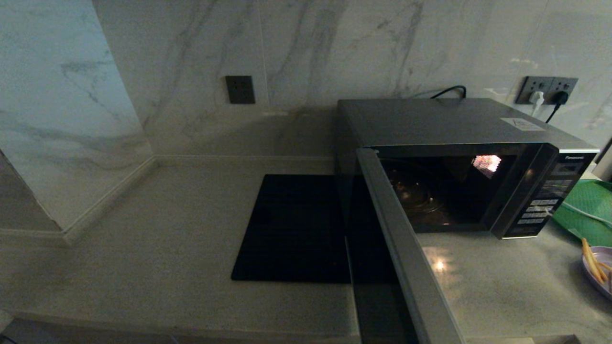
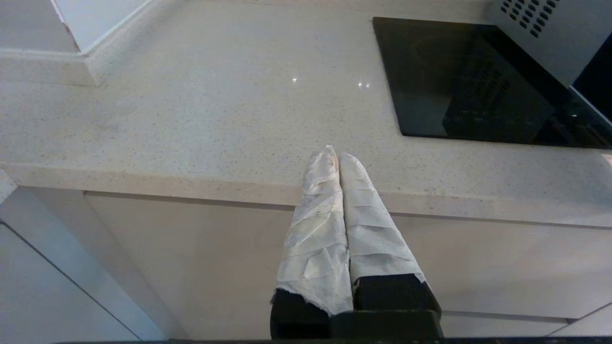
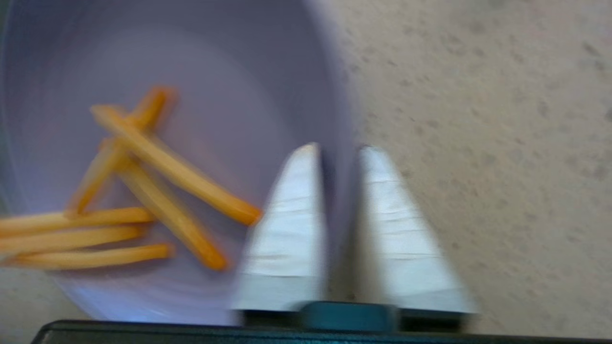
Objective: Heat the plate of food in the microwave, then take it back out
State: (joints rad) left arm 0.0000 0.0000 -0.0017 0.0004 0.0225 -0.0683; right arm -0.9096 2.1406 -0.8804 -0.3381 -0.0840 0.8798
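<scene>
Microwave (image 1: 459,124): on the counter (image 1: 158,248) against the marble wall (image 1: 334,43), toward the right side of the head view; grey casing, dark interior lit by a small bright patch high on the back wall.
Door (image 1: 406,267): swung wide open toward the camera, hinged at the left of the opening, edge-on in the head view.
Button panel (image 1: 545,200): black, on the right of the opening.
Inside: glass turntable (image 1: 416,191) faintly visible, nothing on it that can be made out.
Plate of food (image 3: 158,157): pale lilac, resting on the counter to the right of the microwave and nearer than it, cut by the right edge of the head view; several orange sticks (image 3: 172,167) lying crossed in it.
Right gripper (image 3: 337,148): over the plate's rim, one finger inside the rim, the other outside over bare counter; fingers parted a little with the rim between them; grip or no grip cannot be told through the blur.
Left gripper (image 2: 338,155): parked low before the counter's front edge, cloth-wrapped fingers pressed together, holding nothing.
Black mat (image 1: 296,229): flat square on the counter just left of the microwave, partly behind the open door.
Green tray (image 1: 588,210): behind the plate, right of the button panel.
Wall sockets (image 1: 547,90): behind the microwave, with plugs in.
</scene>
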